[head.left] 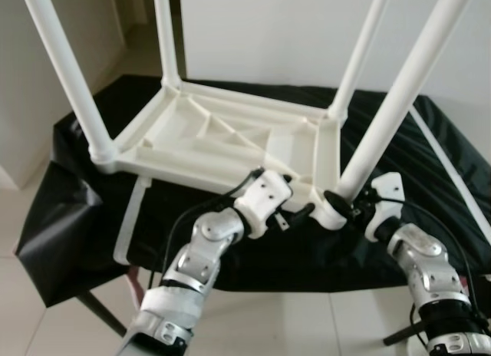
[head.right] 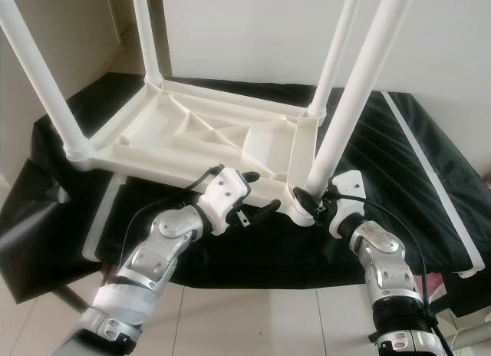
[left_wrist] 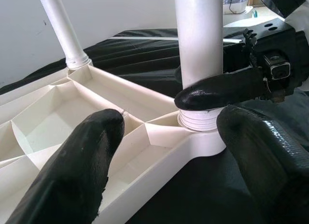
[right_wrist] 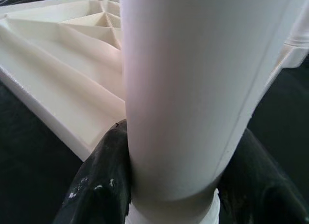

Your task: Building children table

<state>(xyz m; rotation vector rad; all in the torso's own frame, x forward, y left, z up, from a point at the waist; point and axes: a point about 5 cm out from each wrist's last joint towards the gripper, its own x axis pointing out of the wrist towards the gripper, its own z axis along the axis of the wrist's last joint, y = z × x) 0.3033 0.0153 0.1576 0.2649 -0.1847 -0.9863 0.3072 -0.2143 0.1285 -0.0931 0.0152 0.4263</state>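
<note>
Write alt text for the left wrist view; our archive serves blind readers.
The right end effector grips a white table leg just above its threaded socket on the upturned white tabletop. The left end effector's black fingers stand open in front, over black cloth.

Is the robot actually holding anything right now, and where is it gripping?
Yes. The right gripper clasps the nearest white table leg at its base, just above the threaded collar. The left gripper is open beside that corner, holding nothing.

Home room, tiled floor, plain white wall
</note>
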